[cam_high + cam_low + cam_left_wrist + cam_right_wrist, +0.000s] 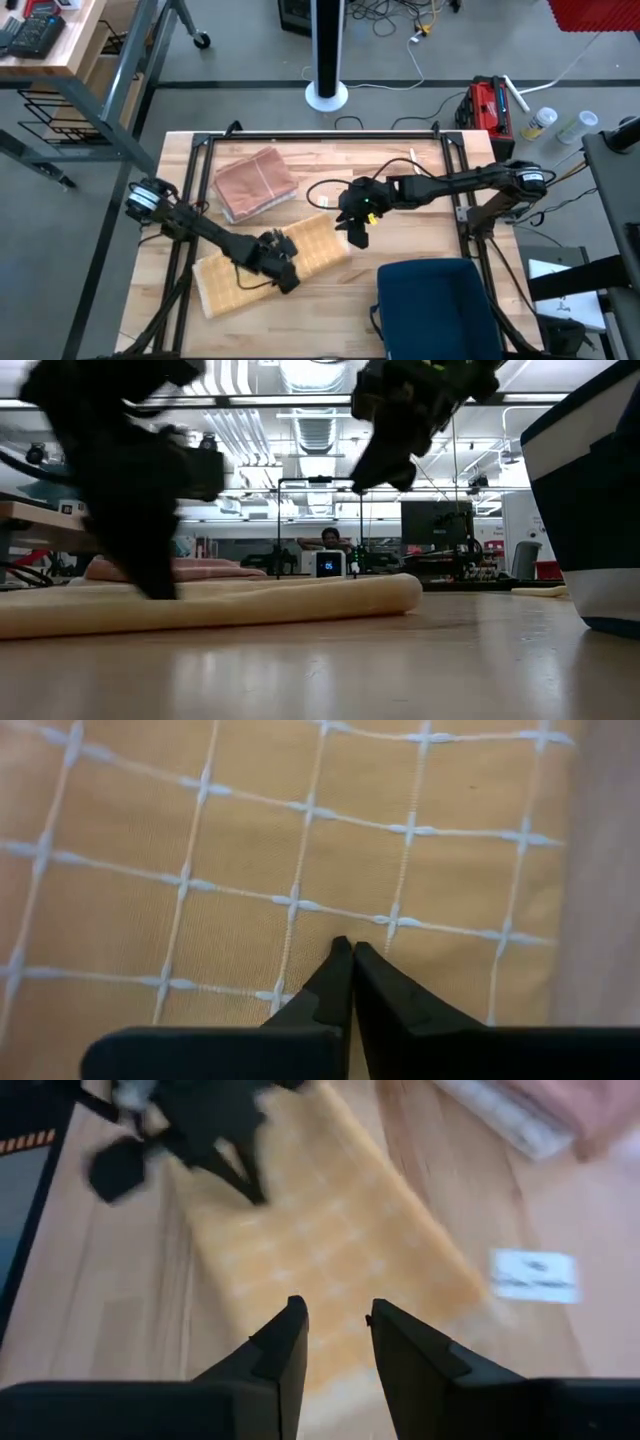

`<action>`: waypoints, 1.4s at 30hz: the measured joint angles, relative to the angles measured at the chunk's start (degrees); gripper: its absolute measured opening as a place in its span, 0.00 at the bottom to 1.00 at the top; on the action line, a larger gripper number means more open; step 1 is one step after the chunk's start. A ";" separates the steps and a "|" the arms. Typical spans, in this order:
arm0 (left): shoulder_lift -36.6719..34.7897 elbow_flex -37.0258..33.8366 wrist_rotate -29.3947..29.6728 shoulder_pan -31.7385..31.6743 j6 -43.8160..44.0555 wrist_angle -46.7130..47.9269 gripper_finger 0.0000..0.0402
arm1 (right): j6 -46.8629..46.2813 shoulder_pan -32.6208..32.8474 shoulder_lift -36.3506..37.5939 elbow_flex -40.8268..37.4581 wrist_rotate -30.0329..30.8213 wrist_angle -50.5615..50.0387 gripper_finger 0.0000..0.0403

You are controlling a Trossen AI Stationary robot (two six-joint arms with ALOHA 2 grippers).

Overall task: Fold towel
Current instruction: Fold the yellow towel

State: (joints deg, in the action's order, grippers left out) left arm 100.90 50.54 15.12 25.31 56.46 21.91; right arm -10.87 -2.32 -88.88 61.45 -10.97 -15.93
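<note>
- Near the bench's front-left, yellow towel (262, 264) lies folded flat.
- Left gripper (285, 275) sits on the towel's front edge, fingers pressed together, nothing between them.
- Right gripper (358, 232) hangs above the towel's right end, fingers parted, empty.
- Pink towel (255, 182) folded behind, toward the back-left.

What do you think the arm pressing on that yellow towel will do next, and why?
Probably lift a little. The left gripper is shut, its tips down on the yellow towel, which lies folded into a long strip on the table; whether it pinches any cloth I cannot tell. The right gripper hangs open above the towel's other end, holding nothing. The pink towel lies folded apart.
</note>
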 joint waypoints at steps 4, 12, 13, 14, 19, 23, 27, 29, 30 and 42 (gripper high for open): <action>-3.28 -0.67 -2.67 3.46 5.87 5.44 0.01 | -2.82 -1.55 -1.90 -0.20 -3.84 1.61 0.24; -10.00 -0.89 9.47 8.64 13.41 7.08 0.00 | -11.90 -1.41 -10.24 0.59 -4.02 9.61 0.23; -9.97 -1.00 10.57 8.51 12.75 5.92 0.00 | -12.17 -1.30 -11.55 0.95 -4.06 9.10 0.25; -9.69 -1.08 11.70 8.40 11.72 4.26 0.00 | -12.61 -1.30 -12.87 1.57 -4.13 8.74 0.26; -5.84 -1.51 13.96 6.45 6.13 -3.95 0.00 | -14.75 -1.32 -18.79 5.46 -4.03 4.62 0.38; -0.97 -1.52 13.93 4.73 5.76 -5.62 0.00 | -14.85 -1.32 -22.15 8.46 -3.84 -0.01 0.47; 1.83 -1.33 13.44 3.80 7.32 -5.80 0.00 | -14.35 -1.13 -23.71 10.59 -0.51 -4.85 0.54; 2.44 -1.26 13.05 3.64 8.02 -6.21 0.00 | -13.87 -1.06 -24.30 11.11 0.02 -4.78 0.57; 2.62 -1.33 13.06 3.54 8.06 -6.37 0.00 | -13.55 -0.95 -24.39 11.22 0.06 -4.81 0.58; 2.65 -1.44 12.24 3.46 9.69 -6.81 0.00 | -13.94 0.95 -26.24 11.81 -4.36 1.61 0.63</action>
State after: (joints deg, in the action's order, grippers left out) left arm 103.55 49.10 27.35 28.77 66.15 15.10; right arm -24.81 -1.37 -115.12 73.26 -15.32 -14.32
